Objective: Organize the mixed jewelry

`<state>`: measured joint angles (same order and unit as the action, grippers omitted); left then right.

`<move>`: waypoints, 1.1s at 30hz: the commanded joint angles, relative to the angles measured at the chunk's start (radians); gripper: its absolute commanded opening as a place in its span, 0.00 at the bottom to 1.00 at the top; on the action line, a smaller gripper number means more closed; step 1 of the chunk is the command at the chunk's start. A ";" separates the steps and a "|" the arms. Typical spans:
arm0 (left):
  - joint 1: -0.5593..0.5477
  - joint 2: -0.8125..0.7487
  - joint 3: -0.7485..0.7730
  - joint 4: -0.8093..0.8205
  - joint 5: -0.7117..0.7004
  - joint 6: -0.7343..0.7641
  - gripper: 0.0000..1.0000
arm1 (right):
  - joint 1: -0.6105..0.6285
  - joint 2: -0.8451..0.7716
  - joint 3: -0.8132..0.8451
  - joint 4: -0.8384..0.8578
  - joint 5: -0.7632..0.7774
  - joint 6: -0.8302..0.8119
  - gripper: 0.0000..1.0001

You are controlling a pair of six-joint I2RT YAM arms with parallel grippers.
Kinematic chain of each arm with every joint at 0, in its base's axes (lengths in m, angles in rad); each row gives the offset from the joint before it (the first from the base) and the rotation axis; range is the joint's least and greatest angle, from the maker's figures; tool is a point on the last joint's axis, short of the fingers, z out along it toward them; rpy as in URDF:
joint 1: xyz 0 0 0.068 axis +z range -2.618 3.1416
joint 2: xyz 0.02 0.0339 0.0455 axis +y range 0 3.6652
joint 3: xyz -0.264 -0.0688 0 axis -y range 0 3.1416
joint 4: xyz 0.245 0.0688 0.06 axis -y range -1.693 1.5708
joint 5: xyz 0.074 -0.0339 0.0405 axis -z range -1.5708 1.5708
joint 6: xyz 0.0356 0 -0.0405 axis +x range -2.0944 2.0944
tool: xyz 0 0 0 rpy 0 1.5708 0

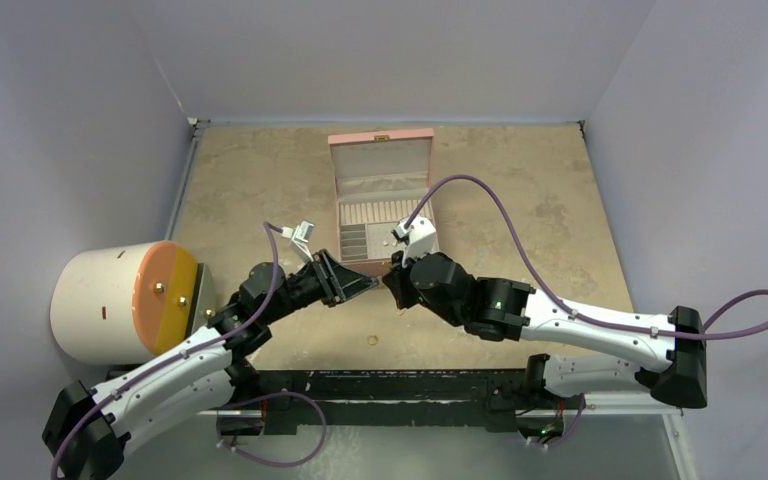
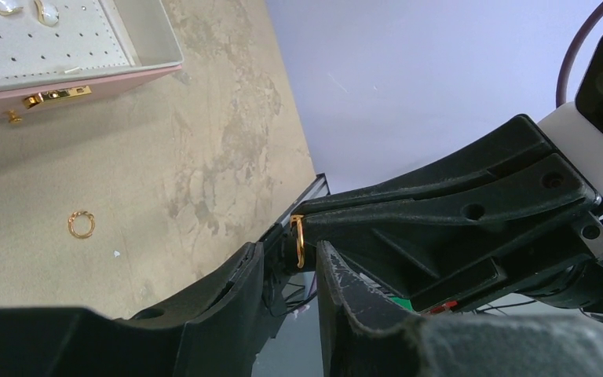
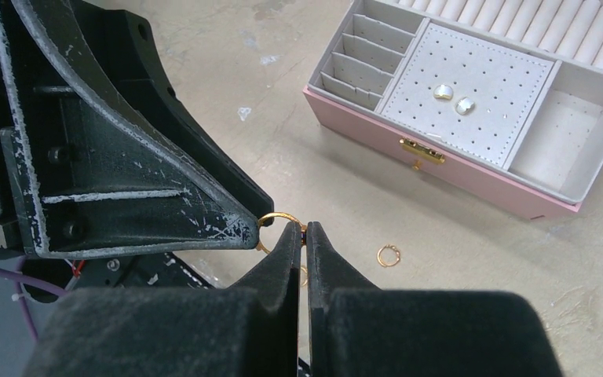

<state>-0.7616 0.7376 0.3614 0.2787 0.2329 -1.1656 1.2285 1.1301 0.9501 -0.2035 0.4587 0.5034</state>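
Right hand [image 3: 304, 234] is clamped on a gold ring [image 3: 281, 220] above the surface [image 3: 204, 47], near the pink jewelry box [image 3: 471, 169]; left hand [image 2: 289, 255] straddles it, unclosed. Two pearly studs [image 3: 444, 92] sit stowed; a second ring [image 3: 389, 255] lies loose, so sorting seems unfinished.

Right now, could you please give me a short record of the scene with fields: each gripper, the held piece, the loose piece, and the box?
right gripper: shut on a gold ring, raised above the table
left gripper: jaws apart, one on each side of that ring
loose ring: gold, lying flat on the table in front of the box
pink box: open, with two pale earrings on its dotted panel
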 commanded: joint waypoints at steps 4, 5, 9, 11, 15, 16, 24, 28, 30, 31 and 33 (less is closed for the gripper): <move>0.000 0.001 0.028 0.039 0.016 0.014 0.28 | 0.005 -0.001 0.038 0.056 0.044 -0.018 0.00; 0.001 0.002 0.028 0.039 0.018 0.012 0.27 | 0.005 0.001 0.040 0.055 0.041 -0.019 0.00; 0.000 0.009 0.029 0.048 0.020 0.009 0.26 | 0.005 0.003 0.039 0.064 0.030 -0.021 0.00; 0.000 0.011 0.028 0.054 0.020 0.008 0.25 | 0.005 0.007 0.040 0.063 0.029 -0.022 0.00; 0.001 0.016 0.027 0.059 0.022 0.006 0.22 | 0.005 0.011 0.042 0.059 0.027 -0.027 0.00; 0.000 0.017 0.025 0.061 0.023 0.005 0.22 | 0.005 0.011 0.043 0.059 0.027 -0.026 0.00; 0.000 0.022 0.023 0.071 0.025 0.001 0.07 | 0.005 0.014 0.037 0.063 0.026 -0.029 0.00; 0.000 0.023 0.025 0.074 0.025 -0.002 0.00 | 0.005 0.010 0.034 0.065 0.023 -0.028 0.00; 0.001 0.025 0.024 0.075 0.025 -0.002 0.00 | 0.005 0.006 0.031 0.067 0.018 -0.029 0.00; 0.000 0.027 0.025 0.077 0.026 -0.002 0.00 | 0.005 0.003 0.029 0.070 0.016 -0.029 0.00; 0.000 0.029 0.024 0.081 0.028 -0.002 0.00 | 0.005 -0.006 0.023 0.076 0.004 -0.031 0.00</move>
<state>-0.7616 0.7620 0.3618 0.2996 0.2512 -1.1679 1.2285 1.1454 0.9501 -0.1818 0.4614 0.4812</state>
